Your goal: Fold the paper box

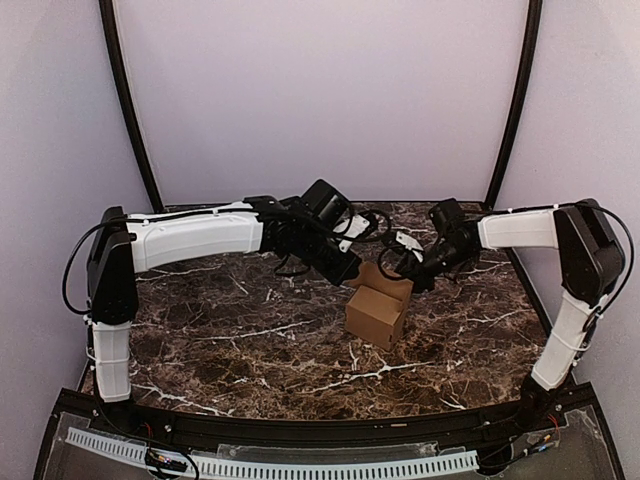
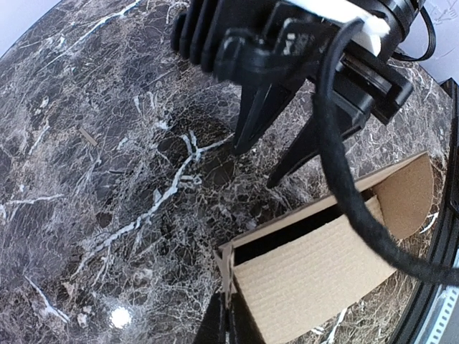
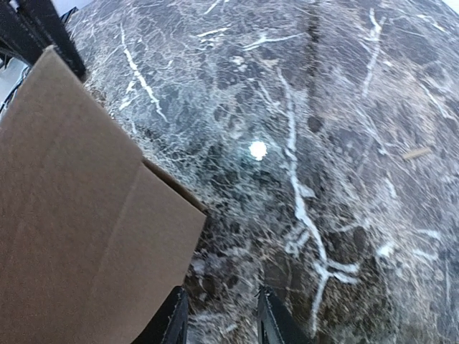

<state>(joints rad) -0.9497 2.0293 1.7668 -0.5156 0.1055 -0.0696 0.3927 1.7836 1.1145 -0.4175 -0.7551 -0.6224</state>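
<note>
Left jaws pinch paper box; right jaws beside.

Left wrist view: paper box cut off at 5 o'clock, black cable crossing it; left hand only a sliver at 6 o'clock. Right wrist view: box runs off at 8 o'clock, and only the tips of the right hand show.

The paper box was plain brown cardboard. It stood upright on the dark stone table, a bit right of the middle. Its sides were folded up. Its top was open, with flaps sticking up, one with a rounded end.
</note>
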